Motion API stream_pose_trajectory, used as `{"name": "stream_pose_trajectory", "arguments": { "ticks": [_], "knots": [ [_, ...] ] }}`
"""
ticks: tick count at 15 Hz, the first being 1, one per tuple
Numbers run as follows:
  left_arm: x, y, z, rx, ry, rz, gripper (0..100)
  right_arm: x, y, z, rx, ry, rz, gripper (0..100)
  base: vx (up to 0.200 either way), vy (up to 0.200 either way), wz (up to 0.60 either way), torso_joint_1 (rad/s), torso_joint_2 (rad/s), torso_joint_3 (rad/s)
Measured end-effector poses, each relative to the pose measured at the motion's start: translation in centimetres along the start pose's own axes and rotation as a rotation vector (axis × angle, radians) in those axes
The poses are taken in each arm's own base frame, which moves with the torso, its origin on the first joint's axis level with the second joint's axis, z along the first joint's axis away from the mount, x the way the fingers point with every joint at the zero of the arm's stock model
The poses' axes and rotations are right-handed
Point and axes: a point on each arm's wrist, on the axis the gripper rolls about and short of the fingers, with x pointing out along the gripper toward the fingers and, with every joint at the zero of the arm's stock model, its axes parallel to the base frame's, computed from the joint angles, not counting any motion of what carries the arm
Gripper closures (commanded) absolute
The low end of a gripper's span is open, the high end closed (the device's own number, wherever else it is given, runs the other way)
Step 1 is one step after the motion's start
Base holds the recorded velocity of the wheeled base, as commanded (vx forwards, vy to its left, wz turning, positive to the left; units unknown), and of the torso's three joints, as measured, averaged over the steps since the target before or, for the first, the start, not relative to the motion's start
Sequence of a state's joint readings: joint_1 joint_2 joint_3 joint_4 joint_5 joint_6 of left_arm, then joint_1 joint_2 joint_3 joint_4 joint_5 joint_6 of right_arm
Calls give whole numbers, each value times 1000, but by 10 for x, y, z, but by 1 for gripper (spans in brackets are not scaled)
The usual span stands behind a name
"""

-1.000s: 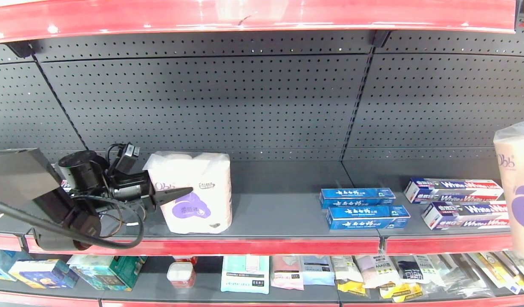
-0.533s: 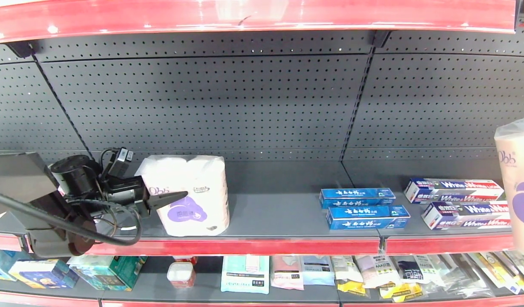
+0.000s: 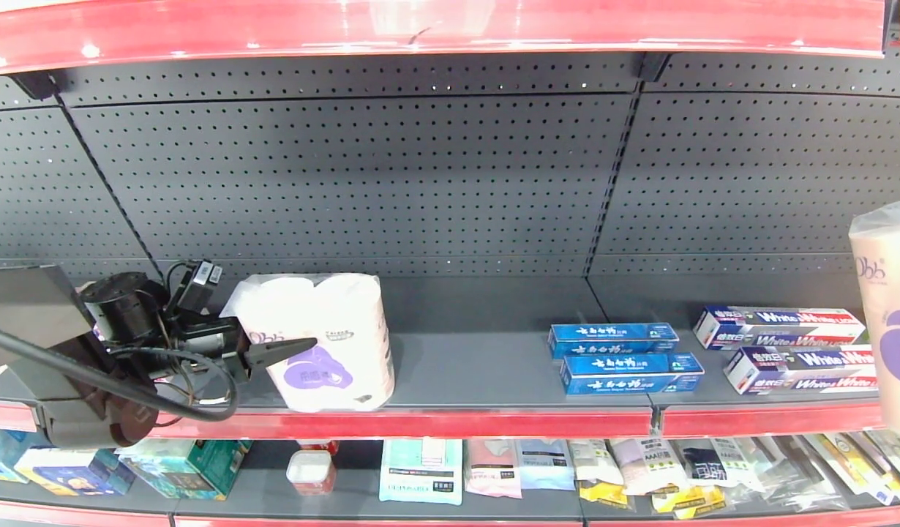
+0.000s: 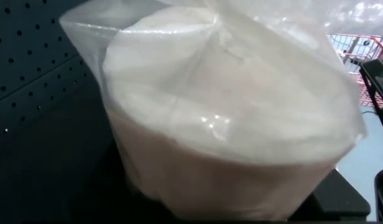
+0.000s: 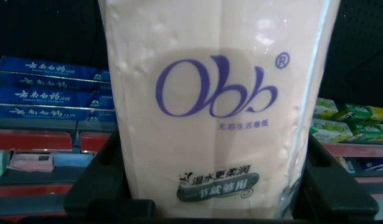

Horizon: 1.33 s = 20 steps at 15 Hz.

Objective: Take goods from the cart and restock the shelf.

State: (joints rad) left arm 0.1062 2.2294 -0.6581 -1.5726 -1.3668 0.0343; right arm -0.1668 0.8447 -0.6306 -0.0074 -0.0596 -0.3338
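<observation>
left jaws pinching tissue pack [image 3: 322, 340], upright on shelf [image 3: 479, 366] front-left | right jaws clamping second pack [image 3: 885, 322], upright before shelf's right end

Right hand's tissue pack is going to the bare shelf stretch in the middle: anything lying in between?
Yes. The white toothpaste boxes and the blue toothpaste boxes lie on the shelf between the right tissue pack and the bare stretch beside the left tissue pack. Above them, nothing visible blocks the way.
</observation>
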Motion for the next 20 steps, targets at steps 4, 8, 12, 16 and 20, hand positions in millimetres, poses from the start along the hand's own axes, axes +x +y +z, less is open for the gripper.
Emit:
{"name": "stream_pose_trajectory", "arguments": {
  "ticks": [4, 8, 12, 16, 20],
  "knots": [
    [-1, 0, 0, 0, 0, -5, 100, 1, 0, 0, -2, 3, 1, 100, 0, 0, 0, 0, 0, 0],
    [-2, -1, 0, 2, 0, -25, 100, 0, -1, 1, -2, -2, -3, 100, 0, 0, 0, 0, 0, 0],
    [-2, -1, 0, 1, 0, -27, 100, 2, 0, 1, -18, 4, -1, 100, 0, 0, 0, 0, 0, 0],
    [-2, -3, -2, -6, 0, -54, 100, 4, -1, 3, -21, 7, 0, 100, 0, 0, 0, 0, 0, 0],
    [-2, -4, -3, -6, -1, -84, 100, 5, -1, 3, -21, 9, 1, 100, 0, 0, 0, 0, 0, 0]
  ]
}}
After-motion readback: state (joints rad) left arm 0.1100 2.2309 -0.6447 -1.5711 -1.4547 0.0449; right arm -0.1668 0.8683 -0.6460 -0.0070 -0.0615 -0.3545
